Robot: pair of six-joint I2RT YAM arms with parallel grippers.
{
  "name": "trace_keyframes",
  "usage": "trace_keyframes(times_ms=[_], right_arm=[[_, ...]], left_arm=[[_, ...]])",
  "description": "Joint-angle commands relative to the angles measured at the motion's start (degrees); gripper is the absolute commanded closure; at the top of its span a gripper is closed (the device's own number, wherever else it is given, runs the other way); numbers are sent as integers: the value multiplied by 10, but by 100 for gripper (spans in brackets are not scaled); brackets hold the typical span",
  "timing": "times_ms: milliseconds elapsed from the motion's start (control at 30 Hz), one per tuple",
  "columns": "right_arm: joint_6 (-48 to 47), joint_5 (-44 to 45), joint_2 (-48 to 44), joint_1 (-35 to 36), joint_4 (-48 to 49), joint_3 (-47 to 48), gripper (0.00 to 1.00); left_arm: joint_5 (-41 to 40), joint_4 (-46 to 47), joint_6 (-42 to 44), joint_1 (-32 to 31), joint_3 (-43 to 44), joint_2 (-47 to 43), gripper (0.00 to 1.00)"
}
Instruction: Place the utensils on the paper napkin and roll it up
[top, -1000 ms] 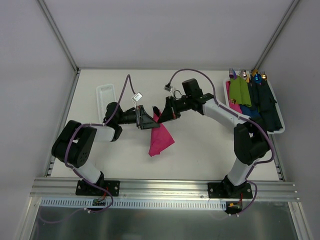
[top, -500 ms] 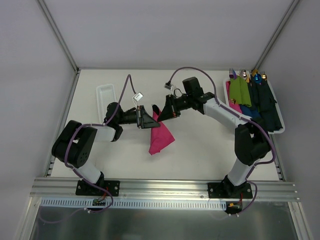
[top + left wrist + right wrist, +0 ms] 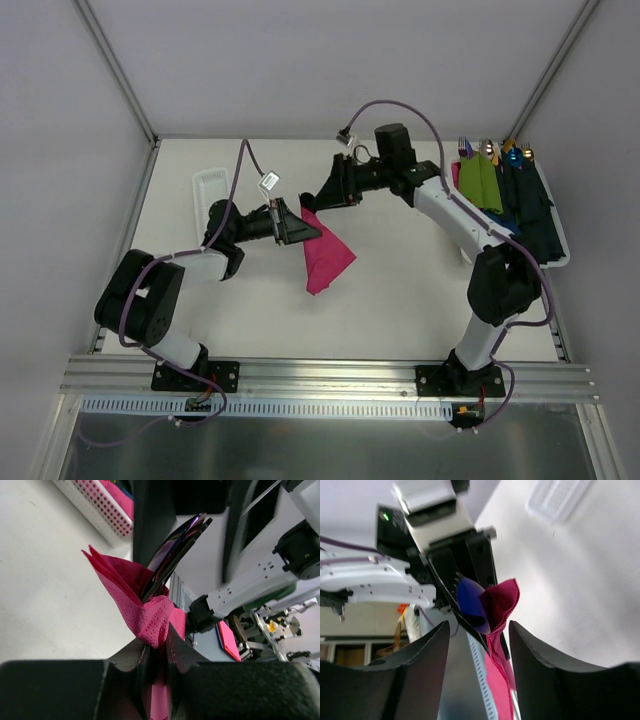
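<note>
The magenta paper napkin (image 3: 327, 262) is wrapped loosely round the utensils and hangs above the table from my left gripper (image 3: 299, 231). In the left wrist view the left gripper (image 3: 158, 641) is shut on the napkin's (image 3: 142, 614) bunched end, and the dark purple utensils (image 3: 176, 544) stick out of its top. My right gripper (image 3: 322, 194) stands open just behind the bundle, touching nothing. From the right wrist, the spoon bowl (image 3: 471, 605) and the napkin (image 3: 501, 602) show ahead of the right gripper (image 3: 478, 632), between its spread fingers (image 3: 427, 662).
A white basket (image 3: 560, 250) at the right edge holds a green rolled bundle (image 3: 480, 181) and dark blue bundles (image 3: 527, 200) with utensil tips poking out. A small white tray (image 3: 212, 188) lies at the back left.
My right gripper has opened, let go of the bundle and drawn back toward the far side. My left gripper has closed on the napkin and lifted it slightly.
</note>
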Motion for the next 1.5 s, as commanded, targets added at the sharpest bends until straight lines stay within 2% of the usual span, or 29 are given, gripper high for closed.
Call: trace_keyframes(times_ms=[0,67,100,200,333,400,600,767,967,1100,1167,1467], right_arm=[[30,10,-10,-46,56,71,44],[34,15,-21,-76,55,73,36],[37,15,-24,-83,55,73,27],[39,14,-46,-100,56,60,18],[72,20,-86,-98,110,16,17],[92,27,-95,-98,128,1,17],[114,54,-115,-91,150,-9,21],[90,73,-128,-67,146,-7,25],[61,67,-126,-42,122,-16,29],[49,66,-140,-30,123,-35,43],[48,66,-151,-28,125,-40,46],[40,72,-167,-25,105,-37,49]], left_arm=[[-46,-25,12,16,37,-51,100],[-81,-69,14,32,56,-80,100],[-118,-85,18,39,64,-91,100],[-166,-144,34,56,107,-123,100],[-252,-147,11,57,128,-140,100],[-258,-130,-2,57,138,-139,100],[-312,-130,-11,43,134,-161,100],[-346,-155,-3,26,125,-190,100],[-363,-136,-24,25,100,-213,100],[-376,-143,-25,24,91,-231,100],[-378,-150,-24,24,91,-237,100],[-397,-219,-17,24,91,-251,100]])
